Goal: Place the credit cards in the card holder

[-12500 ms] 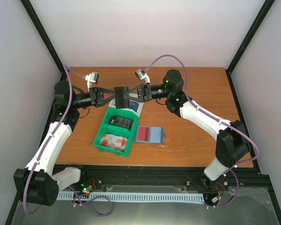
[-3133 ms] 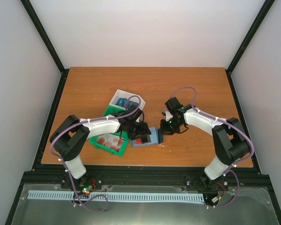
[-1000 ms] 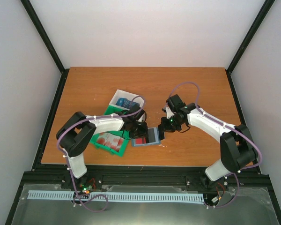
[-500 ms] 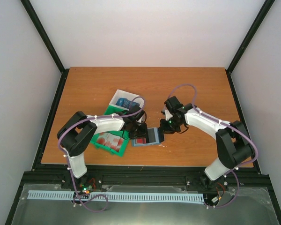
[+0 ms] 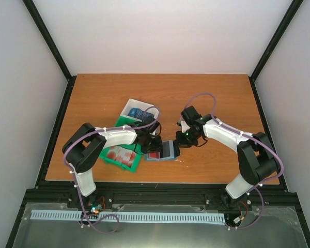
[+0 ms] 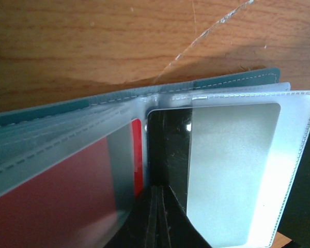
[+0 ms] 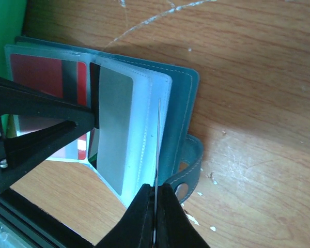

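The teal card holder (image 5: 151, 159) lies open on the table between both grippers. A red credit card (image 5: 154, 154) (image 6: 57, 196) sits in its left sleeve. A dark credit card (image 6: 168, 144) (image 7: 93, 88) sits partly behind a grey-backed sleeve (image 6: 232, 170). My left gripper (image 5: 157, 146) (image 6: 161, 190) is shut, its tips against that dark card's near edge. My right gripper (image 5: 175, 147) (image 7: 156, 187) is shut on a thin sheet seen edge-on. The sheet is a black card and stands beside the holder's teal cover (image 7: 181, 113).
A green bin (image 5: 109, 156) with red and white cards (image 5: 121, 153) sits just left of the holder, under my left arm. Behind it a white bin (image 5: 130, 107) holds a blue card (image 5: 139, 112). The holder's snap strap (image 7: 188, 175) sticks out beside my right fingers.
My left jaws have closed the last bit at the dark card. Both arms have come down to the holder, which has hardly moved.
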Controlling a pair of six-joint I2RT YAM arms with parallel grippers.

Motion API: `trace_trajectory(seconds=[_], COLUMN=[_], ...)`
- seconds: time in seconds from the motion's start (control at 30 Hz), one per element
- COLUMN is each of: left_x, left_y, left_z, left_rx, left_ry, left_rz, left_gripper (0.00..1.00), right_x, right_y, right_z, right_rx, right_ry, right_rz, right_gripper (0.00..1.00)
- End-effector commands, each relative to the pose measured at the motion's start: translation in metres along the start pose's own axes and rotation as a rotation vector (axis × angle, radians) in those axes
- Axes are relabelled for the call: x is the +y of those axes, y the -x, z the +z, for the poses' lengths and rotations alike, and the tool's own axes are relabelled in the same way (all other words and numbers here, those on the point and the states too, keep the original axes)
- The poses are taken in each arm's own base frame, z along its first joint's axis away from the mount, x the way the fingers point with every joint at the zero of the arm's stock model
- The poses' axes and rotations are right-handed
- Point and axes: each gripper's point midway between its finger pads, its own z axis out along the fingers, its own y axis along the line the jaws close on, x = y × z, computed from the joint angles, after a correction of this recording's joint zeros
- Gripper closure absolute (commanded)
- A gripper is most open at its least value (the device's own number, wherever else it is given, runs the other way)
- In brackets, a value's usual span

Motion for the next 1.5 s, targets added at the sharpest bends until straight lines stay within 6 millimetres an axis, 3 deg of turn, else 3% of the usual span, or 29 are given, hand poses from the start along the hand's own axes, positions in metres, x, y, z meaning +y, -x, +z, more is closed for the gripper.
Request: trace_trajectory(seconds=[0.0,0.47,0.53,0.6,0.67,1.17,1.47], left_x=[0.022,0.017,0.014,0.010,0.006,-0.007,-0.009], left_y=[-0.008,-0.005,-0.002,0.004,0.008,0.032,0.039], left_z=[0.004,-0.005,-0.013,-0.024,-0.036,-0.095,-0.125], left_rx=[0.020,0.001,-0.017,-0.047,-0.077,-0.276,-0.362], left_ry=[0.104,0.101,0.105,0.115,0.119,0.129,0.075], left_rz=[-0.002,0.001,0.000,-0.013,-0.023,-0.046,-0.070], left_gripper=[0.99,0.98,0.92,0.73,0.66,0.65,0.62], right_x=[0.013,0.029,0.032,0.034,0.036,0.059,0.074], right_y=[0.003,0.001,0.000,0.000,-0.001,0.001,0.000], right_z=[-0.001,0.002,0.002,0.002,0.003,0.010,0.032], right_rx=[-0.011,0.005,0.007,0.008,0.011,0.020,0.056], right_ry=[0.051,0.157,0.180,0.196,0.213,0.317,0.333], right_rz=[-0.027,-0.001,0.013,0.029,0.045,0.078,0.056], right_gripper=[0.97,0.97,0.97,0.97,0.97,0.97,0.97])
